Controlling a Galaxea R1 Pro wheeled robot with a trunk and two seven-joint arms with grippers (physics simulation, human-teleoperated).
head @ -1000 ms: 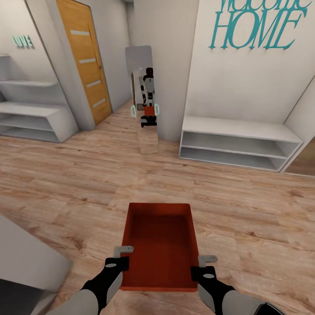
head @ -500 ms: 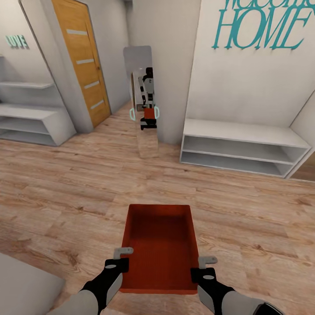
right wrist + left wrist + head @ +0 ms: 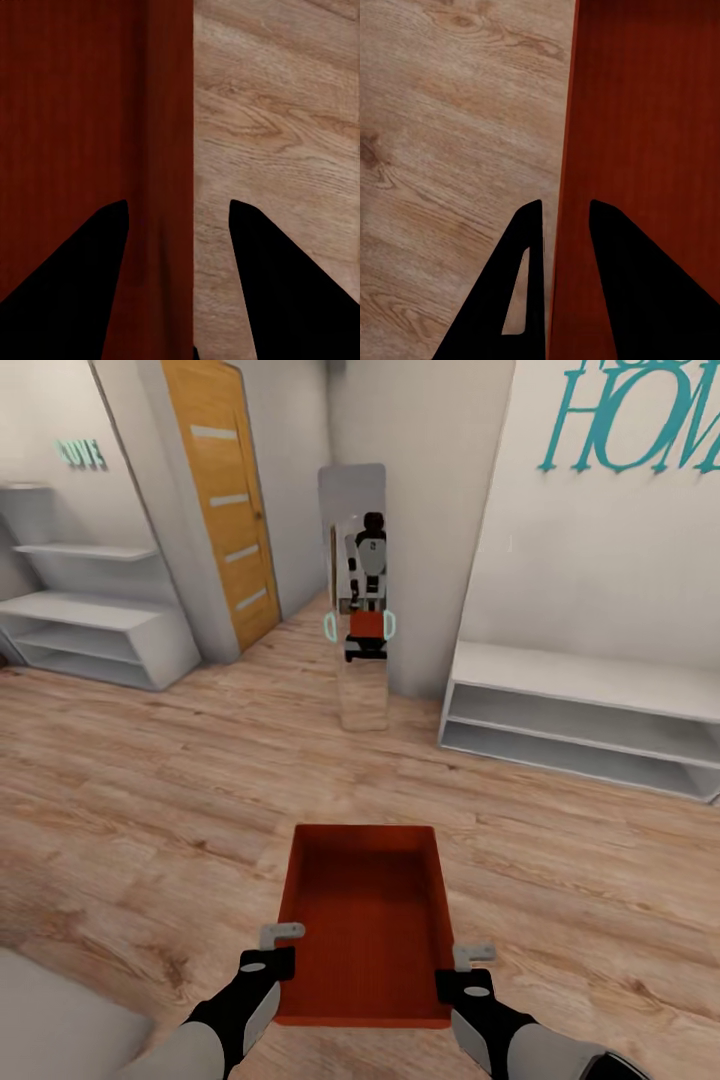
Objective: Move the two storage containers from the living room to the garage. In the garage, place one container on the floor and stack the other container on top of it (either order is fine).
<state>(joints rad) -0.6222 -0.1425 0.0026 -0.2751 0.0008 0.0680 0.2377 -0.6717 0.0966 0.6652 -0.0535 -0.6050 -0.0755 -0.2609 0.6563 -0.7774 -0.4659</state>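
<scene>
One orange-red open-top storage container (image 3: 366,915) hangs above the light wood-plank floor (image 3: 150,800), carried in front of me by both arms. My left gripper (image 3: 283,948) is shut on its left wall near the close corner; in the left wrist view the gripper (image 3: 562,217) has its dark fingers (image 3: 521,285) astride the thin wall of the container (image 3: 652,112). My right gripper (image 3: 466,966) is shut on the right wall, also seen in the right wrist view (image 3: 177,210) clasping the container (image 3: 75,97). The second container and the concrete garage floor are out of view.
An orange wooden door (image 3: 225,510) stands at the back left. A tall mirror (image 3: 360,660) leans on the wall corner ahead and reflects me. White shelves (image 3: 100,625) stand at left, a low white shelf unit (image 3: 580,710) at right. A grey furniture corner (image 3: 50,1020) is near my left side.
The whole picture has shifted to the right, so the camera has turned left. The container and both grippers keep the same place in the view.
</scene>
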